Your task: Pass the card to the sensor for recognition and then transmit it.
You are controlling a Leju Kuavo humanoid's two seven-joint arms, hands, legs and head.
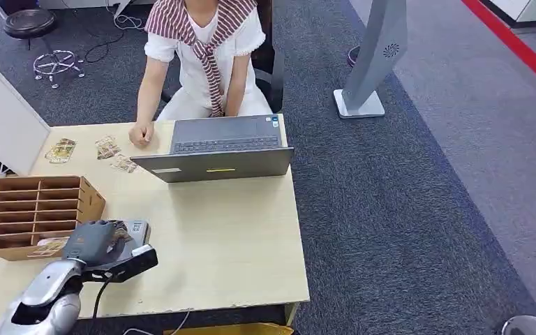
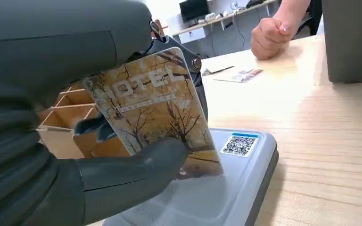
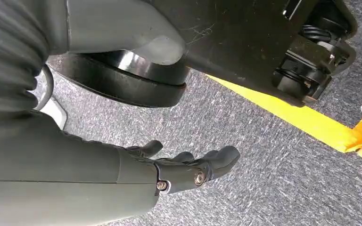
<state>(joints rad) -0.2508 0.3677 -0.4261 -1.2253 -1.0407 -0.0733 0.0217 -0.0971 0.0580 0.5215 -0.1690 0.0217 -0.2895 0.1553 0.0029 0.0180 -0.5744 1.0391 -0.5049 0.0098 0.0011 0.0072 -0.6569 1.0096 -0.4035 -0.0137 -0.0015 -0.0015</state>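
Overhead, the left hand (image 1: 98, 241) sits over the grey sensor (image 1: 138, 228) on the table (image 1: 230, 244). Closer, at the left wrist, thumb and fingers (image 2: 136, 167) pinch the card (image 2: 155, 110) upright just above the sensor. Meanwhile, the right hand (image 3: 179, 167) hangs empty, fingers loosely apart over the carpet.

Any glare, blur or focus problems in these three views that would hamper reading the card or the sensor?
Left wrist view: the card in the left hand is sharp, its lettering partly readable; the sensor shows soft sheen, its QR label clear; the background is soft. Head view: evenly lit, but the left hand covers most of the sensor. Right wrist view: the right hand is sharp over carpet, no glare.
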